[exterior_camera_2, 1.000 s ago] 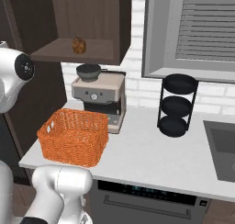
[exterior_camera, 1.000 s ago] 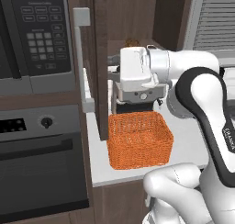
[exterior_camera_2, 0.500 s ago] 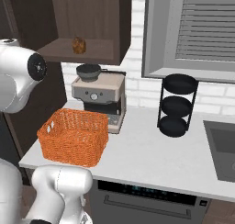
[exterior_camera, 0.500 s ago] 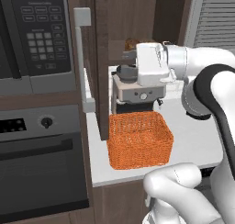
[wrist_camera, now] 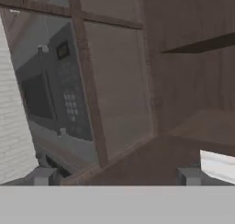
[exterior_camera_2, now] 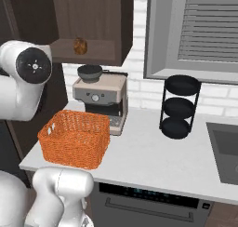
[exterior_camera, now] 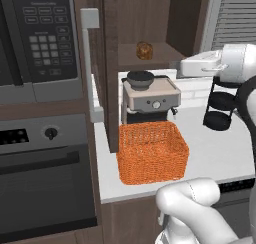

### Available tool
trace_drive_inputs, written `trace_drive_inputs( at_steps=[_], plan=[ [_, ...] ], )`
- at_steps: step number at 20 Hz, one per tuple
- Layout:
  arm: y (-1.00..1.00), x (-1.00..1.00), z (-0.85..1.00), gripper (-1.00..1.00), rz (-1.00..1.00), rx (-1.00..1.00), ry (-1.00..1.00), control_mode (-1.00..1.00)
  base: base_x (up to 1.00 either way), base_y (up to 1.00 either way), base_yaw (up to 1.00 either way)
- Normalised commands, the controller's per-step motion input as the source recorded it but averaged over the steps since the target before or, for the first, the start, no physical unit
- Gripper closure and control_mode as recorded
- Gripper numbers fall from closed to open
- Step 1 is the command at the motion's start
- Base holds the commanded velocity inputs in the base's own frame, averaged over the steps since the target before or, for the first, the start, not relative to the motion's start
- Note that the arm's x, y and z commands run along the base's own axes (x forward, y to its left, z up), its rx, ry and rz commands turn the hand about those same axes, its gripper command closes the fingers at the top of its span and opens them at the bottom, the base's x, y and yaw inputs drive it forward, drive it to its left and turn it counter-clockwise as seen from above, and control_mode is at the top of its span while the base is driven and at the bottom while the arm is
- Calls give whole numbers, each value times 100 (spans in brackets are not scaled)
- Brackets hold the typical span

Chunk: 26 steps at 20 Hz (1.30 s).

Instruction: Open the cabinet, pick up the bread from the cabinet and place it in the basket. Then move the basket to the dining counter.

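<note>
On the left I see the dark brown wooden cabinet door [exterior_camera: 97, 73] with its long grey bar handle swung wide open, so I think my next job is getting the small round golden-brown bread [exterior_camera: 144, 50], which sits alone on the cabinet shelf above the silver coffee machine [exterior_camera: 150, 95]. My gripper [wrist_camera: 114, 175] has its 2 fingers spread wide with nothing in them, looking at the glass door. I must reach in past the shelf edge; the bright orange woven basket [exterior_camera: 152, 152] waits below with open white worktop [exterior_camera_2: 186, 151] to its right.

The bread [exterior_camera: 144, 50] sits in the open cabinet [exterior_camera: 150, 23] — above the coffee machine [exterior_camera: 150, 97], the basket [exterior_camera: 151, 151] in front on the worktop [exterior_camera_2: 153, 156].
</note>
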Motion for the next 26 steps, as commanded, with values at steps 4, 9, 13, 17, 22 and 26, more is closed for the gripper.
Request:
trace_drive_inputs(
  at_steps=[4,9,13,17,22,26],
  plan=[
    [-44,3,0,-100,-70,-11,28,-100,0,0,0],
    [-24,46,0,-100,-44,-14,14,-100,0,0,0],
    [-15,75,0,-100,-7,-9,3,-100,0,0,0],
    [-15,80,-11,-100,-7,-18,11,-100,0,0,0],
    [-20,58,-44,-100,-3,-17,4,-100,0,0,0],
    [-4,49,-41,-100,-3,-3,-1,-100,0,0,0]
  ],
)
